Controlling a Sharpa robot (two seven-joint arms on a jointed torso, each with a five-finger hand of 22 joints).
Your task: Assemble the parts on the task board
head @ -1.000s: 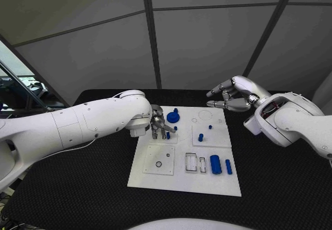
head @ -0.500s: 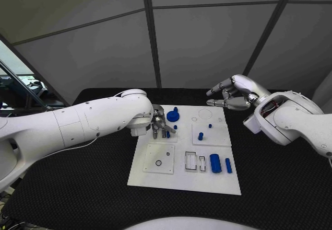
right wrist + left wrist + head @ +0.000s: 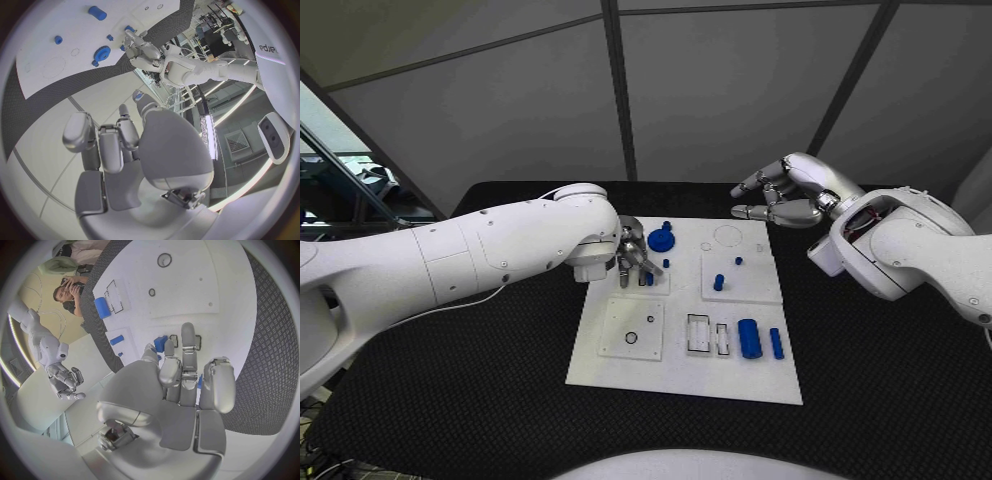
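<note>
The white task board (image 3: 678, 375) lies mid-table. My left hand (image 3: 632, 263) hangs over its far-left plate, fingers pointing down at the board (image 3: 187, 295). A small blue part (image 3: 161, 343) sits right beside its fingertips (image 3: 187, 332); whether it is pinched cannot be made out. A round blue part (image 3: 659, 239) stands just beyond that hand. Two short blue pegs (image 3: 718, 284) stand on the far-right plate. A blue cylinder (image 3: 750, 341) and a thin blue bar (image 3: 776, 345) lie near the right edge. My right hand (image 3: 783, 200) hovers past the board's far right corner, fingers loosely bent, holding nothing.
Black textured table (image 3: 459, 370) surrounds the board. A square plate with a small ring hole (image 3: 632, 340) and two rectangular slots (image 3: 698, 336) occupy the board's near half. My left forearm (image 3: 473, 260) spans the table's left side.
My left hand has shifted slightly to the right and down. The right hand has not moved. The parts on the board lie as before.
</note>
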